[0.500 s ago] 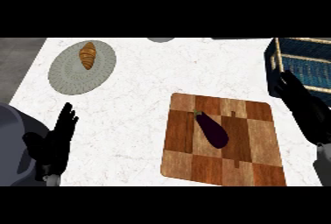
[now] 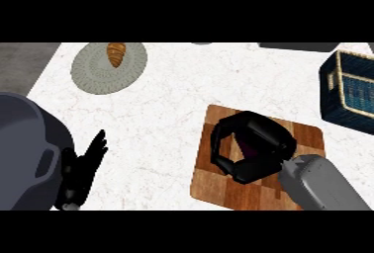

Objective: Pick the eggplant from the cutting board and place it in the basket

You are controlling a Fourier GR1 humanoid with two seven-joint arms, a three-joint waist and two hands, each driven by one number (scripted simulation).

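Note:
The wooden cutting board (image 2: 219, 190) lies on the white counter at centre right. My right hand (image 2: 259, 136) is over its middle, fingers and thumb curled round the eggplant (image 2: 251, 149). Only a small dark purple patch of the eggplant shows between them; the rest is hidden. The dark blue woven basket (image 2: 330, 84) stands at the right edge, up and to the right of the board. My left hand (image 2: 84, 168) rests open at the lower left, fingers pointing up, well away from the board.
A grey round plate (image 2: 95, 76) with a brown croissant (image 2: 116, 53) on it sits at the upper left. A large grey object (image 2: 25, 153) fills the lower left corner. Dark objects show cut off along the counter's far edge.
My right hand has moved from beside the basket leftward onto the cutting board and has curled round the eggplant. The view has shifted; the left hand stays open.

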